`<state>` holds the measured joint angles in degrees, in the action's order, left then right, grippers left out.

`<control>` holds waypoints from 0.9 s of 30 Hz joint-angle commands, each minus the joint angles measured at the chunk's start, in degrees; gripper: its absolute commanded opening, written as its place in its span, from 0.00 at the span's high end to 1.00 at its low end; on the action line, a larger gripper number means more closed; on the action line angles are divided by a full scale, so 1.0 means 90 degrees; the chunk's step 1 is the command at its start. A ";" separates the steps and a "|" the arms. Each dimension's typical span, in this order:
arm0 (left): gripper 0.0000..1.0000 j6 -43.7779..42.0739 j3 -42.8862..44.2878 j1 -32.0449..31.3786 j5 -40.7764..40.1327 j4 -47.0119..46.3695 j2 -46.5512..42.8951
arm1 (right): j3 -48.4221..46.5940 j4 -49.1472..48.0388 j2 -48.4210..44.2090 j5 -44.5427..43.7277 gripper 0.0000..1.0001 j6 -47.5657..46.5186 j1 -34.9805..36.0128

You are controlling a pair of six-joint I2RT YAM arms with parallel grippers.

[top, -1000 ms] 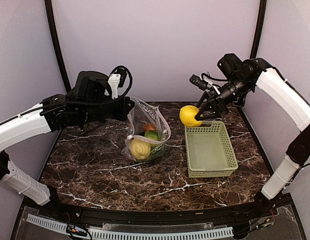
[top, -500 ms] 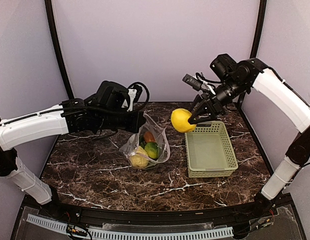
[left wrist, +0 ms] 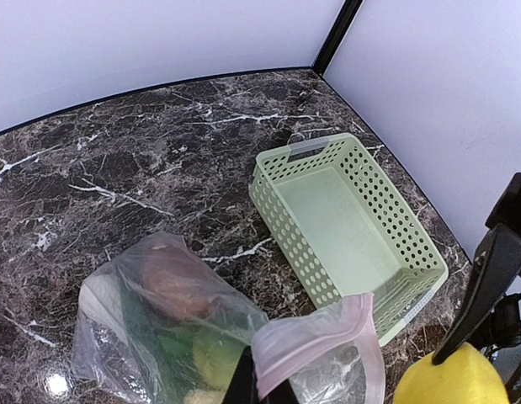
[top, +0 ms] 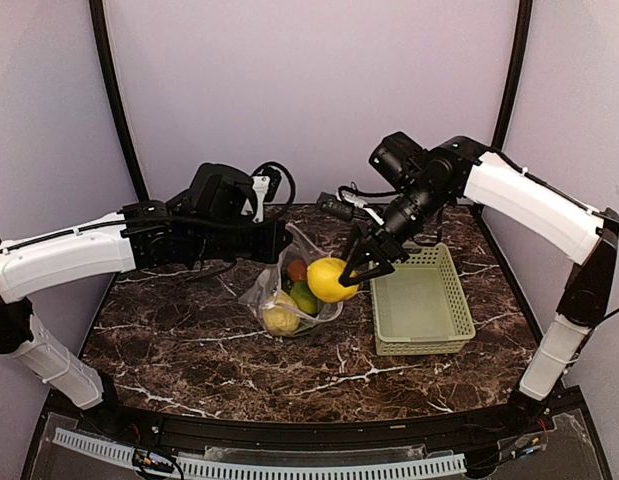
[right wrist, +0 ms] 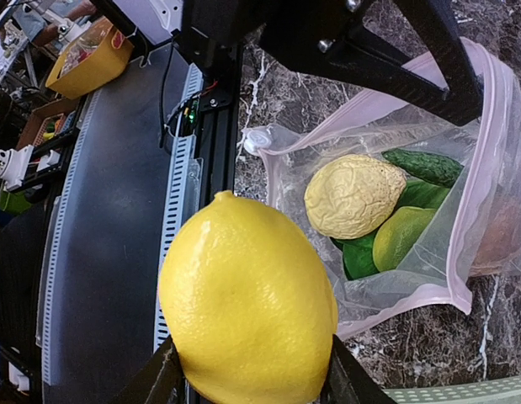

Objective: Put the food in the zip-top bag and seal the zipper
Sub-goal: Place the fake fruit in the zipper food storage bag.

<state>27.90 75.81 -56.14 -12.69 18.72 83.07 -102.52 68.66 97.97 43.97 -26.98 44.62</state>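
Note:
The zip-top bag (top: 285, 300) sits on the marble with its mouth facing right. My left gripper (left wrist: 262, 387) is shut on its pink zipper (left wrist: 327, 332) rim and holds the mouth up. Inside lie a tan bumpy lump (right wrist: 353, 195), a long green vegetable (right wrist: 422, 166), a lime (right wrist: 401, 237), leafy green (right wrist: 361, 257) and an orange fruit (top: 297, 270). My right gripper (top: 354, 270) is shut on the yellow lemon (right wrist: 247, 307), which hangs just outside the bag's mouth.
The light green slotted basket (top: 459, 310) stands to the right of the bag with nothing in it. Grey walls close the table at the back and sides. A black rail and white cable tray (top: 289, 465) run along the near edge.
My right arm has carried the lemon left and down, from above the basket's far corner to the bag's mouth. The left arm shifted right with the bag rim, then held still.

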 commanded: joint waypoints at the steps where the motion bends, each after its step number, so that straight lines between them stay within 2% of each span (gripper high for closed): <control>1: 0.99 0.0177 -0.0124 -0.0003 -0.0047 -0.0376 -0.0382 | -0.0388 -0.0268 0.0429 -0.1082 0.60 0.0449 0.0108; 6: 0.99 0.0349 -0.0340 -0.0005 0.0097 -0.0661 -0.0425 | -0.0309 -0.0477 0.0635 -0.1985 0.60 0.0618 0.0165; 10: 0.99 0.0434 -0.0366 -0.0003 0.0214 -0.0730 -0.0356 | -0.0396 -0.0622 0.0594 -0.2326 0.60 0.0712 0.0200; 14: 0.99 0.0621 -0.0432 -0.0018 0.0298 -0.0965 -0.0306 | -0.0487 -0.0830 0.0679 -0.3226 0.59 0.0670 0.0392; 21: 0.99 0.1090 -0.0849 -0.0031 0.0130 -0.1655 -0.0450 | -0.1184 -0.0696 0.1111 -0.2659 0.58 0.0904 0.0475; 27: 0.99 0.1195 -0.1017 -0.0033 -0.0068 -0.1791 -0.0616 | -0.1590 -0.0654 0.1394 -0.2524 0.57 0.0986 0.0530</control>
<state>36.95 68.01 -56.16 -11.64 6.55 81.23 -114.32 63.37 108.71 20.12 -19.44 48.49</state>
